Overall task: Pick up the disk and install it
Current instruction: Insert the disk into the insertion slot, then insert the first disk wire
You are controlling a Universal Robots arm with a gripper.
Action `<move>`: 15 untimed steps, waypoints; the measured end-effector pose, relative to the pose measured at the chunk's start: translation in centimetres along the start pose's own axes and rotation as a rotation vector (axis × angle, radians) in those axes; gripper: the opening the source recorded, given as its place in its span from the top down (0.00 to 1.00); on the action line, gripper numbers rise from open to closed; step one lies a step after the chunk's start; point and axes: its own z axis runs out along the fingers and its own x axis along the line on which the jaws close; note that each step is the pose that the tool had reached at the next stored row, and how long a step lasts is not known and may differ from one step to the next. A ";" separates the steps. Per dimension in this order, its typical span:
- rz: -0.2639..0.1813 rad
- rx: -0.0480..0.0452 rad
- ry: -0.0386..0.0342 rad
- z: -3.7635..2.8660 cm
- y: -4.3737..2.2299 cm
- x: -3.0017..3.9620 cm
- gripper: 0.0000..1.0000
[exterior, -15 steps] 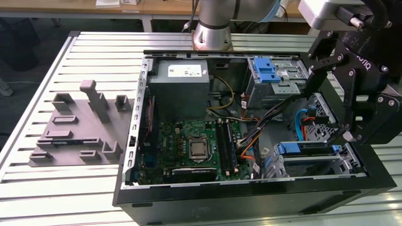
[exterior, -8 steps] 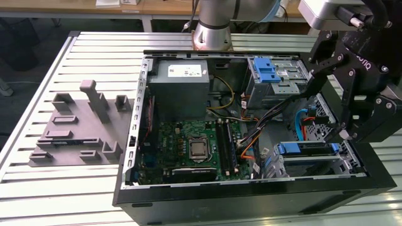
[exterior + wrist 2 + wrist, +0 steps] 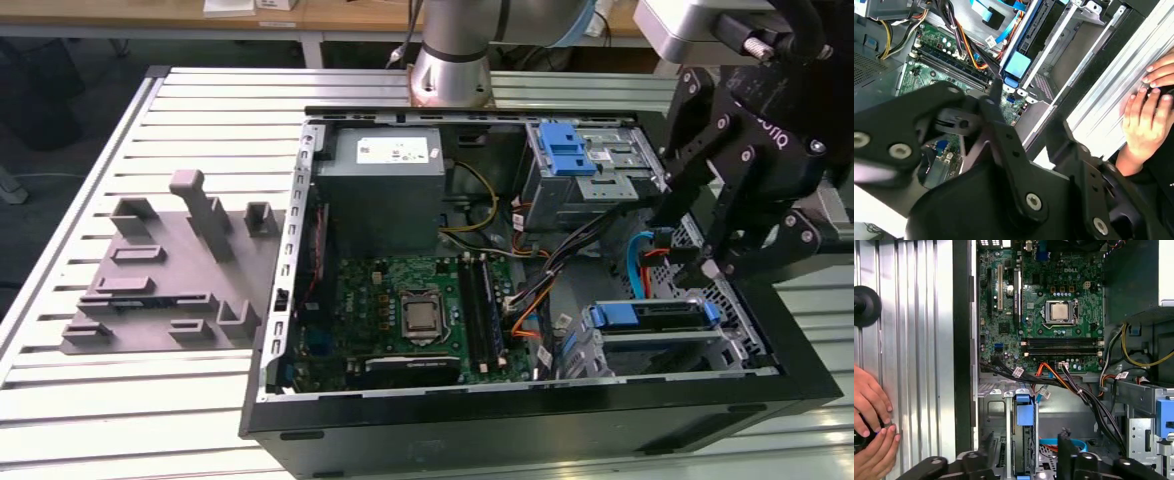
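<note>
Above the disk [image 3: 651, 314], the claw [image 3: 1025, 440] hangs, fingers [image 3: 1066, 456] spread.

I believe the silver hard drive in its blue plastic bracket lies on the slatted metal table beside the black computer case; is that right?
Not quite: the exterior view shows the silver hard drive seated in a bay inside the black computer case, not on the slatted metal table.

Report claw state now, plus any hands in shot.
Claw: open, holding nothing, over the disk in its bay.
Person's hands: resting on the table.
</note>
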 end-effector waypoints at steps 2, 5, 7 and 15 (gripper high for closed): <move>0.000 0.0000 0.0000 0.00 0.00 0.00 0.46; 0.000 0.0000 0.0000 0.00 0.00 0.00 0.58; 0.000 0.0000 0.0000 0.00 0.00 0.00 0.64; 0.000 0.0000 0.0000 0.00 -0.02 0.00 0.89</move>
